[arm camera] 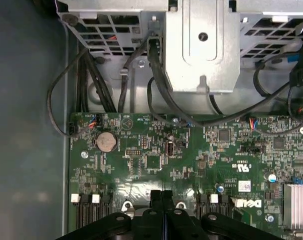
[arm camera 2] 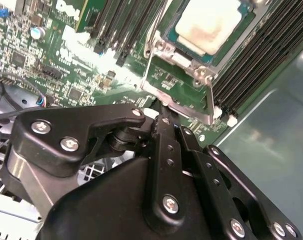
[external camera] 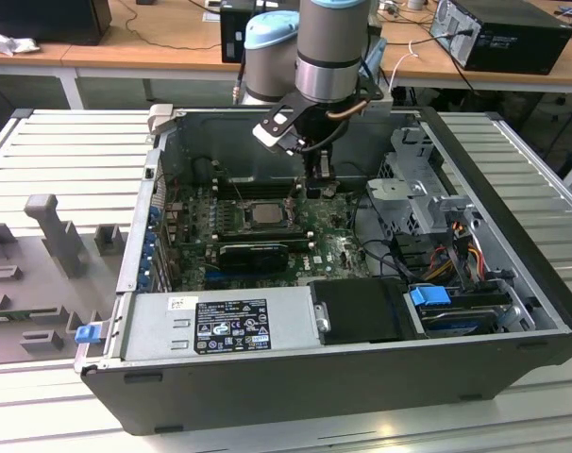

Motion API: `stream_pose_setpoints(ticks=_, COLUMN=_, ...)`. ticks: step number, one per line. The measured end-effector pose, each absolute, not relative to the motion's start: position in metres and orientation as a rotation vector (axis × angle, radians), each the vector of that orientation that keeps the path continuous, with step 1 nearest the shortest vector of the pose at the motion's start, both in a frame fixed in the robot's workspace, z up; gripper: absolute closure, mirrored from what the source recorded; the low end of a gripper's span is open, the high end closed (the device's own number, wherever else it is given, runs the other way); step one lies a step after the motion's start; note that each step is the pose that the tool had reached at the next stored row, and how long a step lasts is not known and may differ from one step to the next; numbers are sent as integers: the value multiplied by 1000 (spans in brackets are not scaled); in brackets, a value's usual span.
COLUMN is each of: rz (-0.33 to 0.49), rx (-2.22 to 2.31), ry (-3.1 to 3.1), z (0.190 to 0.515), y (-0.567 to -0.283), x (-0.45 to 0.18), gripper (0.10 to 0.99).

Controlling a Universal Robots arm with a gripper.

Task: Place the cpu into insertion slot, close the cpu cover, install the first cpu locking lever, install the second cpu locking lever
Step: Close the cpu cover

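Standing by the counter (external camera: 41,142), I see in the exterior view a grey plastic fixture (external camera: 45,236) at nine o'clock of the open computer case (external camera: 267,396), which has its power supply (external camera: 220,326) along the near wall. Moving rightward, the green motherboard (external camera: 338,247) carries the insertion slot (external camera: 288,223). The cpu (external camera: 264,213) is seated in it, pale top showing, and a long black card (external camera: 253,253) lies at six o'clock of it. In the second wrist view the cpu cover (arm camera 2: 159,49) stands open at the chip's edge as a silver frame, with black memory slots (arm camera 2: 256,60) just beside. The arm (external camera: 328,47) comes down from twelve o'clock, and the pincer (external camera: 319,173) sits at about two o'clock of the cpu, low over the board. Its fingers (arm camera: 156,200) are pressed together with nothing between them. The tips stand just beside a bright metal lever bar (arm camera 2: 210,102) at the socket's edge, and I cannot tell whether they touch it. Farther right, at three o'clock of the pincer, is the silver drive cage (external camera: 418,189), with a blue tab (external camera: 429,295) and coloured cables (external camera: 461,250) near it.
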State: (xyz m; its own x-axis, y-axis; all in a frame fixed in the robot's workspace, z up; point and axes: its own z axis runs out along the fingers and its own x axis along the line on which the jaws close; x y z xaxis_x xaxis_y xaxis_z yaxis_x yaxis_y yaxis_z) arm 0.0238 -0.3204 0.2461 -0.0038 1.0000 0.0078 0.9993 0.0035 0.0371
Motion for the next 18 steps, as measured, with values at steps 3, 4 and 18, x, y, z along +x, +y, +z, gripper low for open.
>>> stream_pose_setpoints(ticks=3, rz=50, rx=2202, ry=2211, z=246, y=-321, x=14, gripper=980)
stream_pose_setpoints(ticks=4, rz=50, rx=2202, ry=2211, z=246, y=-321, x=12, gripper=980)
stream_pose_setpoints(ticks=18, rz=48, rx=2180, ry=2244, z=238, y=-320, x=-14, gripper=980)
